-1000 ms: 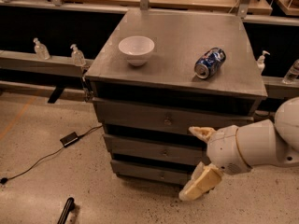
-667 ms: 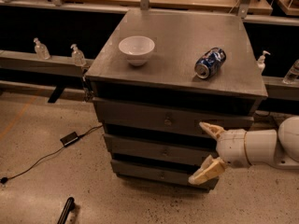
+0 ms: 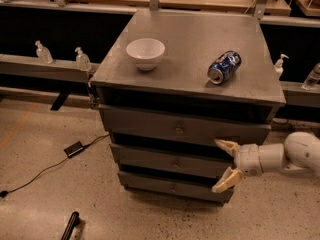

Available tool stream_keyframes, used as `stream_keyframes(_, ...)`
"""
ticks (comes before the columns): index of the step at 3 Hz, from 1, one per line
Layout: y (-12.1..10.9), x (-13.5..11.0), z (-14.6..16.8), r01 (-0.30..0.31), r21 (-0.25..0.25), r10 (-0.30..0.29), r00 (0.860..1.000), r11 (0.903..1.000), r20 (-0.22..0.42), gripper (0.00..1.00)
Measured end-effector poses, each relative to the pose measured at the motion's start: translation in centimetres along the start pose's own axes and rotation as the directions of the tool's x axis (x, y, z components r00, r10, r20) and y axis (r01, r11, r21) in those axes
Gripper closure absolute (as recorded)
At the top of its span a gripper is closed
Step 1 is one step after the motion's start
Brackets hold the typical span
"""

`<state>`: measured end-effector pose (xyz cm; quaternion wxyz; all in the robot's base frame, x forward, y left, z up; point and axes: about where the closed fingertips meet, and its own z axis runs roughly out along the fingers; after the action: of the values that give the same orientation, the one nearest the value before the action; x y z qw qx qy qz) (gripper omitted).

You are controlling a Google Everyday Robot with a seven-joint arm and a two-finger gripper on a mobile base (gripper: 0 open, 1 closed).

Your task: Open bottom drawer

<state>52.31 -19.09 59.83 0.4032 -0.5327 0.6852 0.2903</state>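
Observation:
The bottom drawer [image 3: 175, 187] is the lowest and narrowest of three grey drawers in a small cabinet, with a small round knob [image 3: 173, 188] at its centre; its front sits flush under the middle drawer [image 3: 172, 162]. My gripper [image 3: 225, 165] reaches in from the right on a white arm, its two cream fingers spread open. It hangs at the right end of the middle drawer's front, above the bottom drawer's right corner, holding nothing.
The cabinet top [image 3: 190, 59] carries a white bowl [image 3: 145, 53] and a blue can [image 3: 224, 67] lying on its side. The top drawer [image 3: 180, 128] juts out widest. A cable and power brick [image 3: 74, 148] lie on the floor at left, a dark handle [image 3: 70, 226] at bottom left.
My arm has drawn back to the right and shows smaller. The open gripper has shifted right along the drawer fronts toward their right end. The drawers have not moved.

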Motion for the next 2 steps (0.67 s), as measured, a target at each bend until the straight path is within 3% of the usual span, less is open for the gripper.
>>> stream_keyframes(1, -1.04, 3.80, 2.28, -0.042, -0.103, 0.042, 0.999, 0.9938, -0.001, 0.00)
stream_keyframes(2, -1.03, 3.81, 2.29, -0.043, -0.104, 0.043, 0.999, 0.9937, -0.001, 0.00)
